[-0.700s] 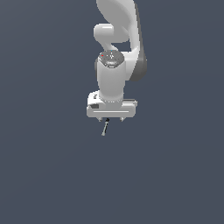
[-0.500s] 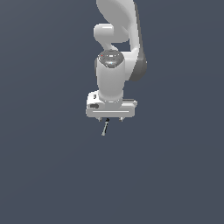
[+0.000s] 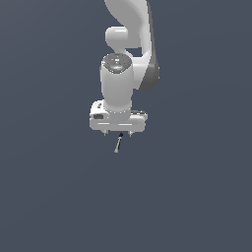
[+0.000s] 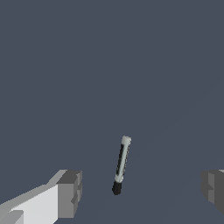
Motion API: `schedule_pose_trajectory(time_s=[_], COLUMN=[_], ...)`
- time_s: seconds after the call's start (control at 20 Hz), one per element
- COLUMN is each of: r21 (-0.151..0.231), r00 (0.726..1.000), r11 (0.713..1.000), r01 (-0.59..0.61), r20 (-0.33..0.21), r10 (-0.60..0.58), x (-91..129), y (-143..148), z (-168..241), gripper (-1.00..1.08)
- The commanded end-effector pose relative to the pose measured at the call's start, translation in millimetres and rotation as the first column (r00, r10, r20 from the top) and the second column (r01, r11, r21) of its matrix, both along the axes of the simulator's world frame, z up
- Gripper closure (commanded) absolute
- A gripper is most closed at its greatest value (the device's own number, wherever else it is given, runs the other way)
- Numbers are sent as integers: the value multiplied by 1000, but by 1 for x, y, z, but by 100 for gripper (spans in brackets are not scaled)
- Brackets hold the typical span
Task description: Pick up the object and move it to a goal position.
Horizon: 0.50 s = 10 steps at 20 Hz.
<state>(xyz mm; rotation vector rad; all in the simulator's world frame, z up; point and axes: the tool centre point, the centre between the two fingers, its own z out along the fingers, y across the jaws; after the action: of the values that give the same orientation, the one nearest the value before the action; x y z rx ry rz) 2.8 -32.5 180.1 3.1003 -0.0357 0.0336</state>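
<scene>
The stick [image 4: 121,165] lies lengthwise between the parted fingers [image 4: 70,194].

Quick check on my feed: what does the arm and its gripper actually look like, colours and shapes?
The arm is glossy white with rounded, bulbous links and a grey shaded joint section. A round grey cap with small reddish marks tops the wrist. The gripper has a wide, flat white body bearing a small dark marking; in the wrist view its fingers end in blocky grey pads. No cables show.

The arm [image 3: 129,29] was cut off at the exterior view's top edge. In the wrist view, both fingers [image 4: 70,192] ran past the frame's edges, only partly shown.
</scene>
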Motion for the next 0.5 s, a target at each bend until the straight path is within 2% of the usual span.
schedule_pose_trajectory(time_s=[0.0,0.45], r21=[1,19], r00=[1000,998], r11=[1000,998], r01=[3,60], r20=[-1,-6], r10=[-3,-60], x=[-1,-17], y=[0,-1], z=[-3,-42], gripper=[-92,-92])
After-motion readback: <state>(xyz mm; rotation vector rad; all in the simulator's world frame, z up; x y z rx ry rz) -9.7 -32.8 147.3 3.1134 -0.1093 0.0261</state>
